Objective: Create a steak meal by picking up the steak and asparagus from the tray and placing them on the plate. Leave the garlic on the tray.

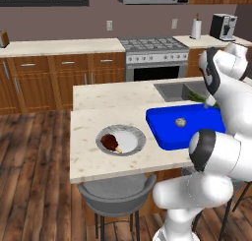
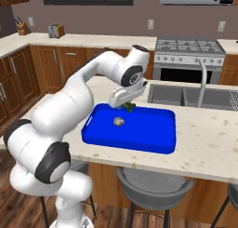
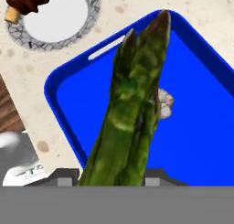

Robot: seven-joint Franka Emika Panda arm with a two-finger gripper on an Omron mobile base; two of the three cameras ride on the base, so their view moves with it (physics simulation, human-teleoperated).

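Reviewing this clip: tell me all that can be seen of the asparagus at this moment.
The asparagus is a small bundle of thin stalks, dark to mossy green with pointed, darker tips. It is held in the gripper, lifted clear of the blue tray and touching nothing else. In the hand view it rises from between the fingers, tips pointing away, partly covering the garlic lying below it on the tray. From the base views only its green ends peek past the hand.

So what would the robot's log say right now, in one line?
tool: holding asparagus above tray | steak: on plate | garlic: on tray
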